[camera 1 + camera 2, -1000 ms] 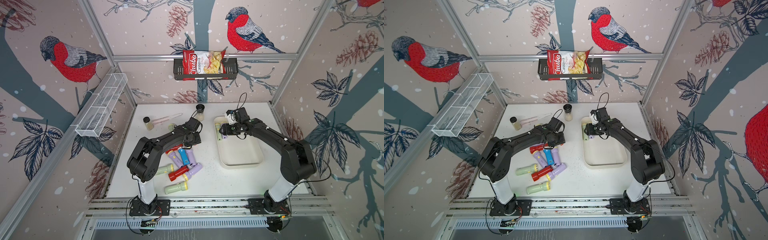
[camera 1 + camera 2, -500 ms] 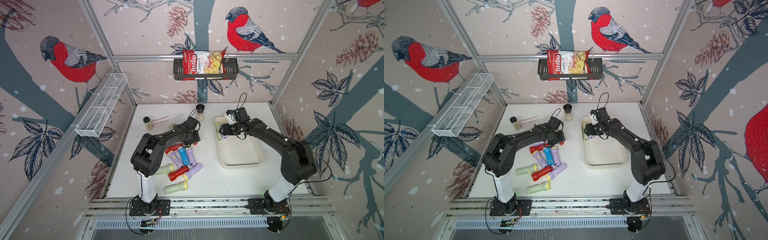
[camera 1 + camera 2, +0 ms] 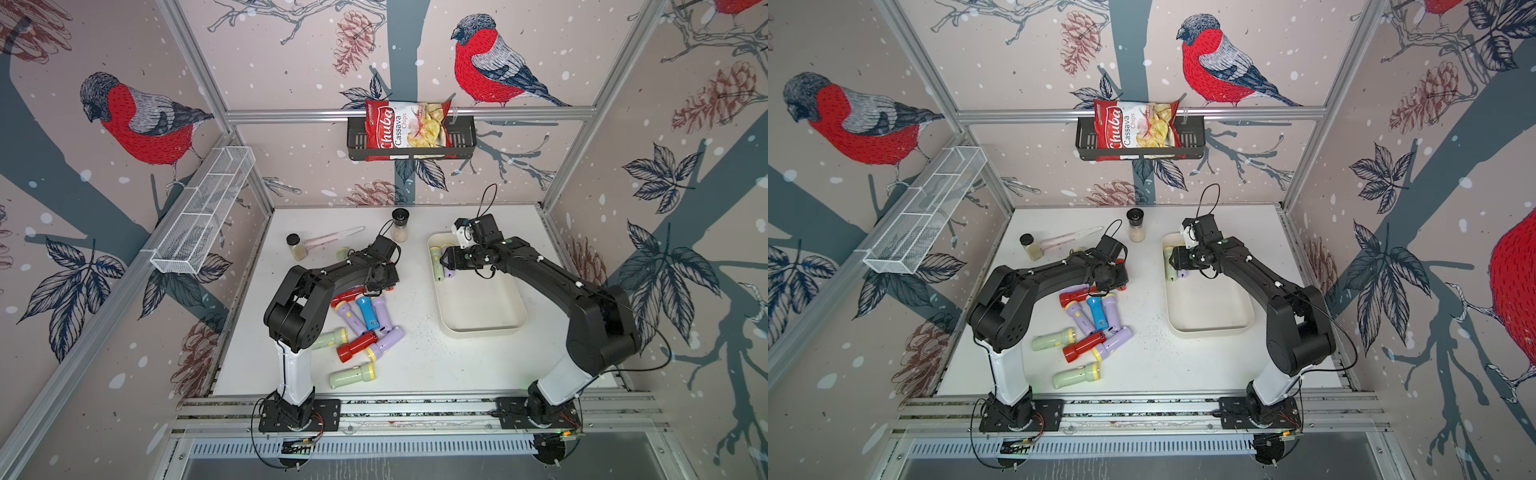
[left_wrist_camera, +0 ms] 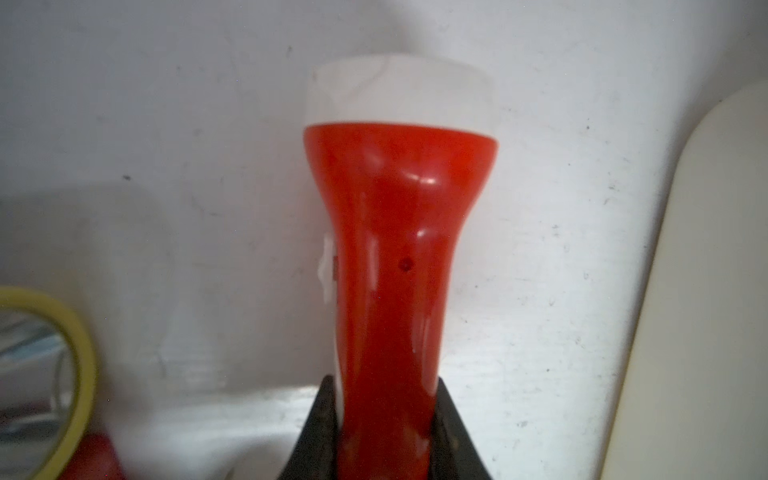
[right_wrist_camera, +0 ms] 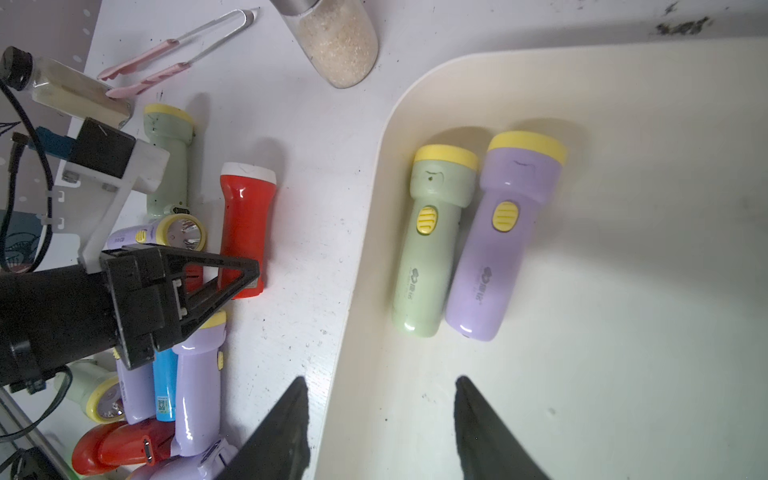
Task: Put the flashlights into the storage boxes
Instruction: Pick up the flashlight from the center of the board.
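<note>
Bright, even light from above fills both your top views, sharp at the centre, with straight lines bowing toward the edges. Only soft shadows lie on the white worktop point(image 3: 415, 365). Your left wrist view is hazy: the red flashlight point(image 4: 395, 249) is blurred and streaked with white glare. Your right wrist view is crisper, a broad grey shadow crossing the cream tray point(image 5: 623, 374), the right pincer point(image 5: 380, 379) dark and unfocused.
</note>
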`<state>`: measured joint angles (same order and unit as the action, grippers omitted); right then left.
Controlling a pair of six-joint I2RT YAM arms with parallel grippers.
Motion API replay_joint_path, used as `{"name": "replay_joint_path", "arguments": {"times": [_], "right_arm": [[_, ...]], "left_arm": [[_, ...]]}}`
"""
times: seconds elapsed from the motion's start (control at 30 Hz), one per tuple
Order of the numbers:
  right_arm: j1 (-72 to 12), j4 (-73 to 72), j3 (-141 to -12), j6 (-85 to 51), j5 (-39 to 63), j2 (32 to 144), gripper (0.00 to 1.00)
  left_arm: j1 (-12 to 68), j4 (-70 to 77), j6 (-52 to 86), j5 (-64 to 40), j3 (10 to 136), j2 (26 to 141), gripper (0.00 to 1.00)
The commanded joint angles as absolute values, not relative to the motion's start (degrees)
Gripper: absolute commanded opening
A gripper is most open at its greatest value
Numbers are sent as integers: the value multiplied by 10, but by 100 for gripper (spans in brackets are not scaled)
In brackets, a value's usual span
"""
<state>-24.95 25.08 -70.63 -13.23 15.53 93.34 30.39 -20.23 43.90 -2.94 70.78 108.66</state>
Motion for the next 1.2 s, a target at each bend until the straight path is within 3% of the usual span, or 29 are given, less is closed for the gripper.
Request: {"name": "replay_joint_path", "arguments": {"times": [0.0, 0.6, 1.17], "right_arm": [[-249, 219, -698, -132, 147, 914, 57], [-272, 30, -558, -224, 208, 742, 57], [-323, -59, -498, -296, 259, 686, 60]], "left_arm": [[308, -173, 410, -30, 698, 1058, 12], [398, 175, 314, -125, 498, 840, 7], [439, 286, 262, -116, 420, 782, 6]]}}
